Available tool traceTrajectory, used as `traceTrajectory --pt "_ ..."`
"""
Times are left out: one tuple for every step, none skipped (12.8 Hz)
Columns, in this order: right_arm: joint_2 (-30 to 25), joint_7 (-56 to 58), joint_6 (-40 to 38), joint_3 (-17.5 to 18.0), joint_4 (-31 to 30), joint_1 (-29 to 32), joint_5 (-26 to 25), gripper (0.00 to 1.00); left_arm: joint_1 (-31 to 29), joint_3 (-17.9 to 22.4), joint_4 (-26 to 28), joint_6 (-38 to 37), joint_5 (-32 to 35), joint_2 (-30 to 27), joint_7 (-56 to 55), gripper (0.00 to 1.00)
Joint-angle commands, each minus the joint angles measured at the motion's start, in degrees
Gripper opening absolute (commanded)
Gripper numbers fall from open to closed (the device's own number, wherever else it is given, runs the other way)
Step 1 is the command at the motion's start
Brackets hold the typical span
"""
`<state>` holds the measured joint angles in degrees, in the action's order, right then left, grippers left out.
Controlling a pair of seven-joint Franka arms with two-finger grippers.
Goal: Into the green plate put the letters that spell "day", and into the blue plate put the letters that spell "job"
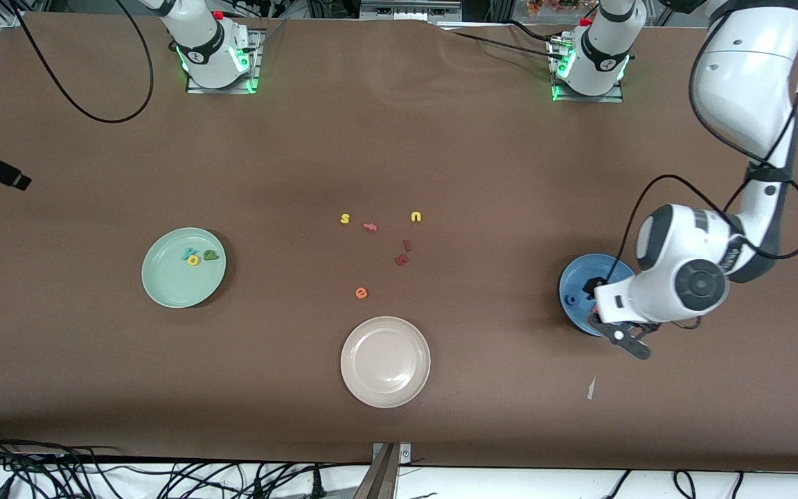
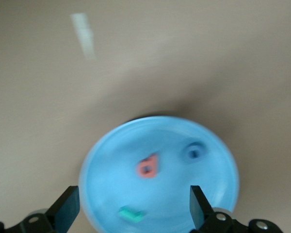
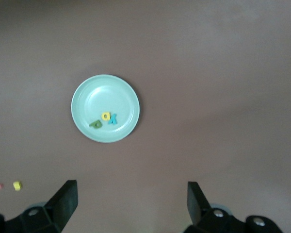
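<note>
Nearest the front camera, at lower centre of the frame, sits the beige plate (image 1: 385, 361), with bare brown table (image 1: 94, 388) around it. At middle left the green plate (image 1: 183, 267) holds the teal y (image 1: 188, 253), yellow a (image 1: 193, 260) and dark green d (image 1: 211, 255), bunched toward its upper rim. Loose letters (image 1: 385, 242) scatter at centre. At right the left arm hides half of the blue plate (image 1: 582, 281); only the blue o (image 1: 571, 300) shows.

Left wrist view: the left gripper (image 2: 133, 211), fingers apart and empty, hangs over the blue plate, which holds the salmon b (image 2: 148, 167), blue o and teal j (image 2: 131, 213), blurred.

Right wrist view: the right gripper (image 3: 131, 201) waits, spread wide, high over bare table, away from the green plate.
</note>
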<state>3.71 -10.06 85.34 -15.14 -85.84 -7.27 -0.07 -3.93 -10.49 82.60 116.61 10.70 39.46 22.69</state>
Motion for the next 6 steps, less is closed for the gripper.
traceTrajectory --pt "0.77 6.18 -6.84 6.4 7.16 7.15 3.13 1.0 -4.07 -1.28 0.11 -2.96 -2.0 -5.08 0.25 1.0" --pt "0.77 6.54 -7.2 10.62 7.62 10.23 3.32 1.0 -3.89 -0.85 0.2 -4.36 -1.65 -7.09 0.08 1.0" --pt "0.77 6.29 -7.12 11.79 7.53 10.7 3.32 1.0 -3.98 -0.76 0.2 -5.16 -1.65 -8.76 -0.62 1.0" --pt "0.77 5.94 -6.94 11.8 7.36 10.62 3.41 1.0 -4.07 -0.41 0.2 -5.43 -1.74 -10.35 -2.28 1.0" --pt "0.85 5.93 -6.33 11.8 7.01 10.61 3.5 1.0 -4.07 -0.32 0.2 -6.74 -1.74 -11.23 -4.82 1.0" --pt "0.86 5.58 -5.63 11.8 6.14 10.53 3.67 1.0 -3.98 -0.32 0.2 -7.97 -1.65 -12.37 -6.5 1.0"
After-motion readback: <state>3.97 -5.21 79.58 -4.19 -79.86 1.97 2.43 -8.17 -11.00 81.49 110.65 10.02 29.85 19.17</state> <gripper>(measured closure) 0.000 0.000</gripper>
